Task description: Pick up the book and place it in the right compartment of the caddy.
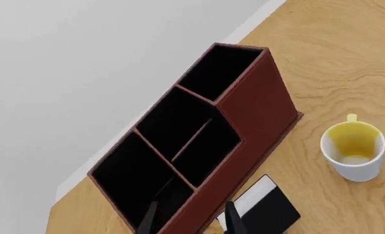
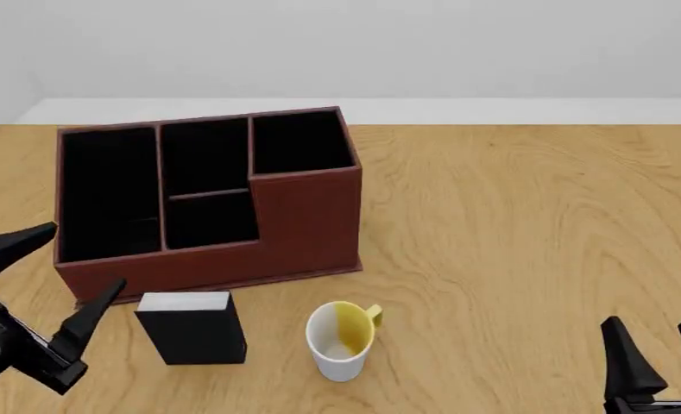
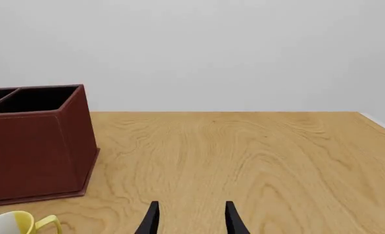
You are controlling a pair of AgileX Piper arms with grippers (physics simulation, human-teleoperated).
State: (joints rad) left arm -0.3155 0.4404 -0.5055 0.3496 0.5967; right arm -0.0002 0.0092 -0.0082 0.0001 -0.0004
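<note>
The book (image 2: 192, 327) is a small, thick black hardcover with smooth matte boards and a white page block showing along its top edge; it stands upright on the table (image 2: 525, 233), just in front of the caddy (image 2: 208, 194) near its middle, with the mug (image 2: 340, 339) beside it to the right. In the left wrist view the book (image 1: 265, 207) shows the same white strip against plain black covers, close to the caddy's outer wall.

The caddy is a boxy, red-brown organiser with a leather-look skin, a thin base lip and dull black lining. The right compartment (image 2: 302, 142) is square, with the tallest walls, stepping down to lower cells on the left. The mug is a white cylinder with a yellow inside and a yellow handle. The table is pale wood with flowing grain.

The left gripper (image 2: 50, 276) hovers left of the book, its tapered black fingers spread wide and holding nothing. The right gripper (image 2: 659, 352) sits low at the near right, well away from everything, its fingers parted and bare
</note>
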